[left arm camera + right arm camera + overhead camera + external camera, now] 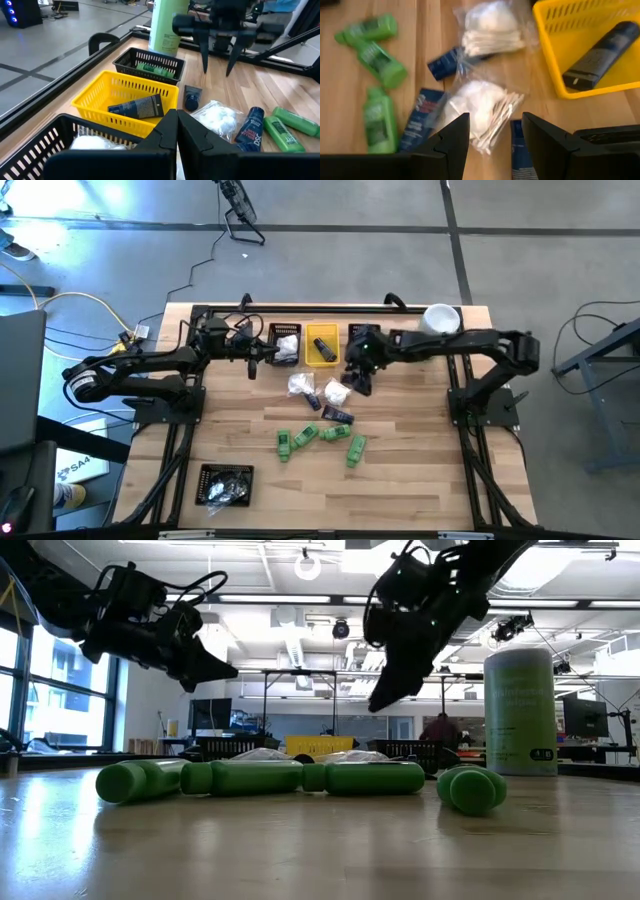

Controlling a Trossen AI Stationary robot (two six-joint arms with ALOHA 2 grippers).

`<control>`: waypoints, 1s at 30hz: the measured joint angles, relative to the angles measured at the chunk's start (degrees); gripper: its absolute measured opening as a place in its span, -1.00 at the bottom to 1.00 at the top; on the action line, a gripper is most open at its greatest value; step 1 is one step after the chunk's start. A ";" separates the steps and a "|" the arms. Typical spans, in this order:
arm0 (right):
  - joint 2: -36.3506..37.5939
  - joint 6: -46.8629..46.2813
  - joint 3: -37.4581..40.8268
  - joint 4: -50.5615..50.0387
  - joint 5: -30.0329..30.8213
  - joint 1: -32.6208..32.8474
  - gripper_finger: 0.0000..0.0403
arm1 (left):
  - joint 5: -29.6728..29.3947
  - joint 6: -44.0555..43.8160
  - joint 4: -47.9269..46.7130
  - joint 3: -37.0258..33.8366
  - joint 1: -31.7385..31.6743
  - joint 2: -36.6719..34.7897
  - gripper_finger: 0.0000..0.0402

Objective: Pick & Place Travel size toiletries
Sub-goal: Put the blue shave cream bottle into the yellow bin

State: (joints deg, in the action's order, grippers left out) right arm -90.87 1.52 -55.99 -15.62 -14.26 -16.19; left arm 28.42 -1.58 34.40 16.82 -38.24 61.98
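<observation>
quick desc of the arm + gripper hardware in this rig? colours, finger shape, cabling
Both arms are dark, near-black, built of jointed segments with black cables looping along them. The left gripper and right gripper each carry two dark, tapered fingers: flat-faced wedges up close, thin prongs from farther off. A yellow cable runs near the left arm's base. No readable markings show.

Light wood table (420, 470), plank top. Straight under the right end effector (358, 377) there's a loose pile: white crinkly packets (303, 386) and dark blue tubes (337, 416), with green bottles (300, 438) scattered a bit further out. Beside that end effector sits a yellow bin (321, 346) and a black bin (285, 343), the black one right at the left end effector (262, 351). Another black bin (226, 484) sits well away from both, near the table's edge. The tall pale-green cylinder (441, 318) stands behind the right one.
</observation>
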 joint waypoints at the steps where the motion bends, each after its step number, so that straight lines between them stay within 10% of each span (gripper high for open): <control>1: -0.73 0.87 0.00 0.00 1.00 0.51 -0.14 | 0.00 0.00 -0.04 0.00 0.00 0.00 -1.00; 30: -10.46 5.36 0.00 1.61 13.57 2.93 -0.14 | -0.74 -0.20 -1.98 0.00 0.00 0.00 -1.00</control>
State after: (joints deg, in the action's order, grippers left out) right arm -101.33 6.87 -55.99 -14.01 -0.69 -13.26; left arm 27.68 -1.78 32.42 16.82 -38.24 61.98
